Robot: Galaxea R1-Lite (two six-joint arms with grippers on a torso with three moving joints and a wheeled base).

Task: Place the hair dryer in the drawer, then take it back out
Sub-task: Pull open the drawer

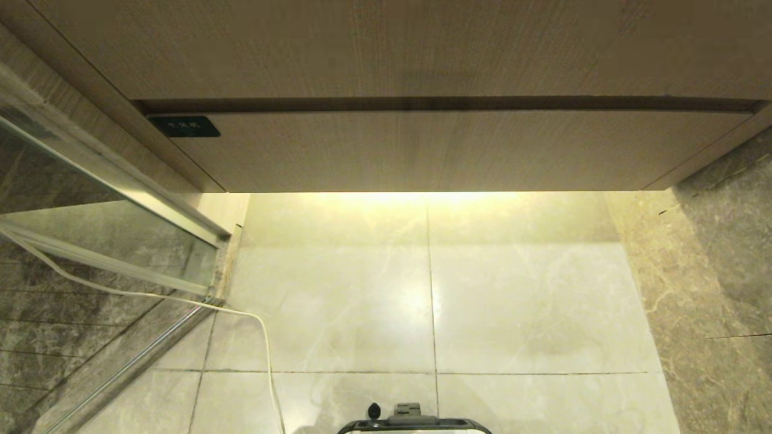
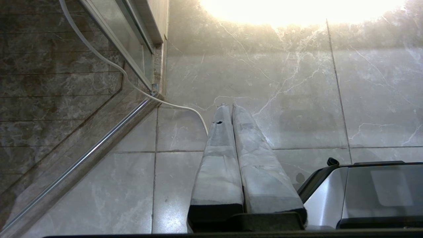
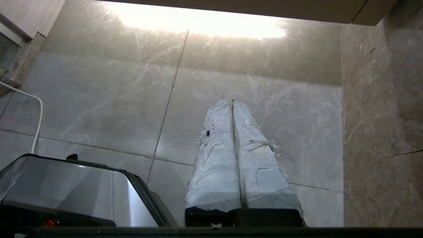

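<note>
The biggest thing is the floor [image 1: 518,301], made of big shiny pale stone tiles with thin dark lines between them. A warm yellow light glows on it just under the cabinet.

Next is the cabinet at twelve o'clock in the head view. Its top part is a tall plain wood panel [image 1: 386,48]. Below it sits the drawer [image 1: 458,150]. The drawer is wide and flat, light wood with fine grain, and has no handle. It is pushed all the way in. A small black label [image 1: 184,126] sits on its front, up at ten o'clock.

At nine o'clock stands a glass door [image 1: 90,241] with a silver frame, and dark stone tiles show behind it. At three o'clock is a brownish stone wall [image 1: 718,271].

A thin white cord [image 1: 265,349] snakes over the floor from the glass door toward six o'clock. The front of the robot base [image 1: 416,425] peeks in at six o'clock.

The left gripper [image 2: 230,106] hangs above the floor with its wrapped fingers [image 2: 218,158] pressed together, grasping nothing. The right gripper [image 3: 231,101] does the same, its frayed white fingers [image 3: 216,158] clenched and empty.

The hair dryer cannot be seen anywhere.
</note>
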